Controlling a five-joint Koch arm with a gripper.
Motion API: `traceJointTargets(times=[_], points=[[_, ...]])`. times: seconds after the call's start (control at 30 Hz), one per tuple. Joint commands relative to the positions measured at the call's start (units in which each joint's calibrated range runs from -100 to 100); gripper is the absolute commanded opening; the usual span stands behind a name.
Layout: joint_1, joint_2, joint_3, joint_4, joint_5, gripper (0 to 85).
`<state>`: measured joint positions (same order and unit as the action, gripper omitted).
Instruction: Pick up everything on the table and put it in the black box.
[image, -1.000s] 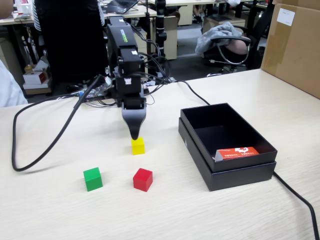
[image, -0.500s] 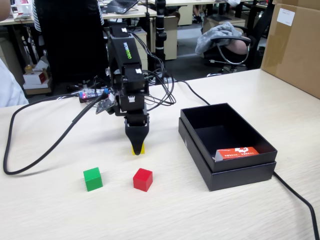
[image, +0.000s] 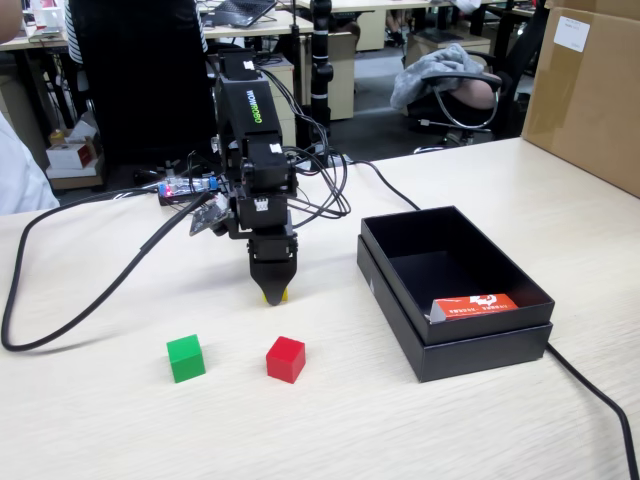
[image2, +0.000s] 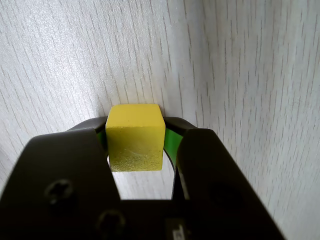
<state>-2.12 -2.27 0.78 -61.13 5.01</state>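
Now my hand (image2: 136, 145) pinches the yellow cube (image2: 135, 137) flat-sided, left of the black box (image: 455, 290); it looks light, rigid, slightly slick.

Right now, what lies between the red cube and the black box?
Nothing: in the fixed view only bare table separates the red cube from the black box.

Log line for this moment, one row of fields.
gripper: shut on yellow cube | cube: at table level | green cube, red cube: on table | box: no cubes inside
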Motion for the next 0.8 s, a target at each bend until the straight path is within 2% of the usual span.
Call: traceJointTargets(times=[0.0,0.2,0.43,0.5,0.57,0.77], points=[[0.2,-4.3,2.5,-1.2,-0.2,0.9],[3.6,-19.4,1.9,-4.4,0.6,0.9],[10.5,-31.9,6.1,-4.8,2.5,0.9],[13.6,-30.7,13.1,-4.8,3.5,0.9],[16.0,-21.9,24.2,-4.7,4.6,0.9],[17.8,-7.5,36.4,-4.1,4.9,0.9]])
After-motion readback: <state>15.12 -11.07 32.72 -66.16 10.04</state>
